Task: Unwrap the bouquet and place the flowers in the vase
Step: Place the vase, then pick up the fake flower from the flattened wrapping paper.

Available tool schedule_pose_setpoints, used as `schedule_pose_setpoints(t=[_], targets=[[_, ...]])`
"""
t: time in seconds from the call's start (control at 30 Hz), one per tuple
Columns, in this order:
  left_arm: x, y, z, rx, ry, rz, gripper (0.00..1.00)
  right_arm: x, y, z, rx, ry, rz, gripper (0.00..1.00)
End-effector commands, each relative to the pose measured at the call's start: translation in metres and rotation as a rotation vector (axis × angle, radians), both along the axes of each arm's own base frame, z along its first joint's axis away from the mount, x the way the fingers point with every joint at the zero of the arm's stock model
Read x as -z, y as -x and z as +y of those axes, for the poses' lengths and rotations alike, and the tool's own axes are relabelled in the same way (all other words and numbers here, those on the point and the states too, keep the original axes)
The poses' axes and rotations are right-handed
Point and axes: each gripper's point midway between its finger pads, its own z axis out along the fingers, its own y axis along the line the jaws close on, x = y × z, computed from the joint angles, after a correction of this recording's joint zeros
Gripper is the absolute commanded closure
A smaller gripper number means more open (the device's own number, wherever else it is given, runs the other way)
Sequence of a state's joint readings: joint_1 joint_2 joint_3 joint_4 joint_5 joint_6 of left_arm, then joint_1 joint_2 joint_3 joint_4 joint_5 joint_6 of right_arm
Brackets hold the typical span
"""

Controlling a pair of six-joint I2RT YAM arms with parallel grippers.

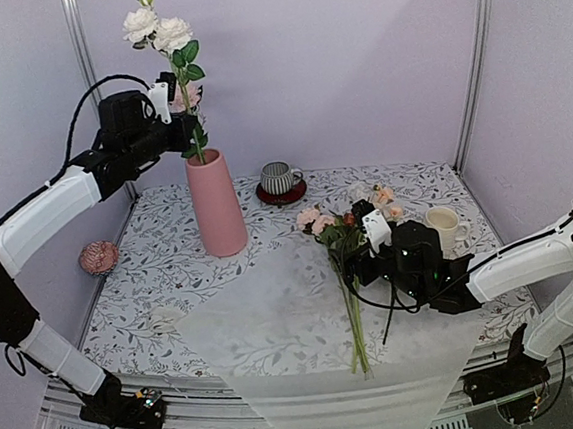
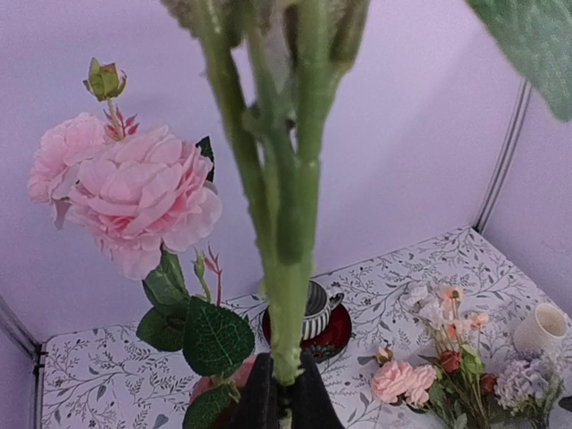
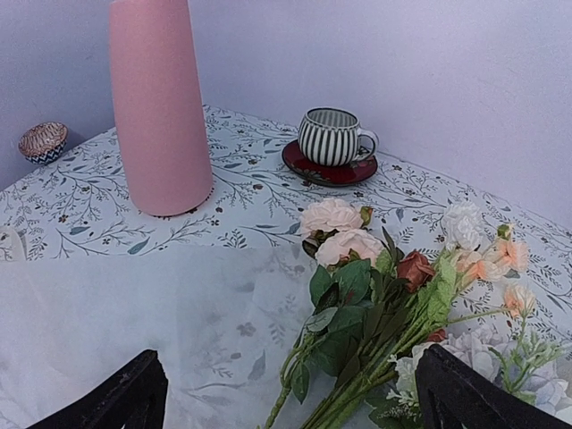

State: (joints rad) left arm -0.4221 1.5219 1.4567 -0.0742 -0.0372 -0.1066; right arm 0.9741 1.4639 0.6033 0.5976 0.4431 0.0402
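The tall pink vase point(image 1: 215, 201) stands at the back left. My left gripper point(image 1: 186, 118) hangs just above its rim, shut on the green stems point(image 2: 286, 295) of flowers with white blooms point(image 1: 155, 25), in front of a pink rose point(image 2: 134, 197) already in the vase; the stems point down toward the vase mouth. The bouquet lies unwrapped: the rest of the flowers point(image 1: 350, 269) rest on the flat translucent wrapping paper point(image 1: 306, 323). My right gripper point(image 1: 356, 259) hovers low over them, open, its fingers point(image 3: 125, 393) wide on either side of the stems point(image 3: 357, 357), holding nothing.
A grey striped mug point(image 1: 280, 179) on a red saucer sits behind the flowers. A cream mug point(image 1: 443, 226) stands close to the right arm. A small patterned bowl point(image 1: 99, 257) is at the left edge, and a pale ribbon point(image 1: 165, 318) lies near the paper's left corner.
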Motion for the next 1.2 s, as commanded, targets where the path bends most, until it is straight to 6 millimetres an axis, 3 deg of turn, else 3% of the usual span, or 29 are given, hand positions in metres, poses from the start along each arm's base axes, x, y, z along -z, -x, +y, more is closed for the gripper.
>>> schedule_pose_setpoints(t=[0.0, 0.17, 0.2, 0.3, 0.43, 0.77, 1.17], targets=[[0.034, -0.002, -0.002, 0.021, -0.021, 0.113, 0.96, -0.005, -0.004, 0.004, 0.002, -0.006, -0.005, 0.01], [0.063, -0.004, -0.008, 0.047, -0.048, 0.231, 0.92, -0.004, -0.004, 0.005, 0.002, -0.003, -0.002, 0.01], [0.068, -0.004, -0.01, 0.052, -0.05, 0.251, 0.88, -0.004, -0.004, 0.005, 0.002, -0.003, -0.003, 0.01], [0.075, -0.001, -0.014, 0.073, -0.047, 0.3, 0.59, -0.004, -0.004, 0.005, 0.003, -0.002, -0.003, 0.01], [0.075, 0.007, -0.016, 0.091, -0.019, 0.335, 0.43, -0.003, -0.004, 0.005, 0.005, 0.0, -0.002, 0.01], [0.087, 0.05, -0.013, 0.115, 0.046, 0.387, 0.28, -0.005, -0.004, 0.003, 0.012, -0.007, 0.0, 0.01], [0.081, 0.109, 0.009, 0.106, 0.077, 0.382, 0.1, -0.004, -0.003, 0.001, 0.018, -0.025, 0.022, 0.01]])
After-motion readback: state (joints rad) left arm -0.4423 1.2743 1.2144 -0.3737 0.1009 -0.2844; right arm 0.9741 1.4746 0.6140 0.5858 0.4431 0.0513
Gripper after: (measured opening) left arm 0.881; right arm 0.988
